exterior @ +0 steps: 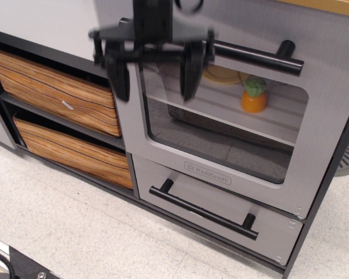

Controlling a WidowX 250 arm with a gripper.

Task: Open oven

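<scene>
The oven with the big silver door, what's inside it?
Through the window of the silver-grey oven door: a pale ribbed rack holding a flat yellow plate and an orange toy with a green top. The blurred black claw covers the left part.

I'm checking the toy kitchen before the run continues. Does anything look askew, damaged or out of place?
Nothing stands out. The silver-grey oven door with the clear window sits shut and square; its long black bar handle is straight. An orange toy with a green top stands upright on the pale rack. The black gripper, blurred, hangs open.
</scene>
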